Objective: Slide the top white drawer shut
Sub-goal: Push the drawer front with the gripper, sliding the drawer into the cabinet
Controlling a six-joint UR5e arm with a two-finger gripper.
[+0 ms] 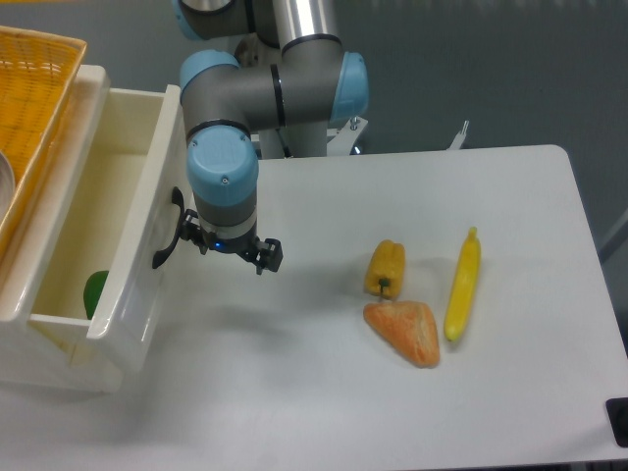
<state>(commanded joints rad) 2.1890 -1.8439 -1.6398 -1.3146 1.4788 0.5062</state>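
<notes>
White table (510, 392) holds the cabinet at its left edge. The top white drawer (137, 245) stands pulled out, directly left of the gripper (226, 250), whose spread fingers hold nothing and touch its front beside the black handle (167, 240).

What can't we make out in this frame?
- Gripper: any contact with the drawer's black handle, unclear.
- Green item in the top white drawer: mostly hidden by the drawer front; unidentifiable.
- Lower drawer: hidden beneath the open one.
- Yellow basket: cut off by the left and top edges.
- Black object: cut off at the right edge.
</notes>
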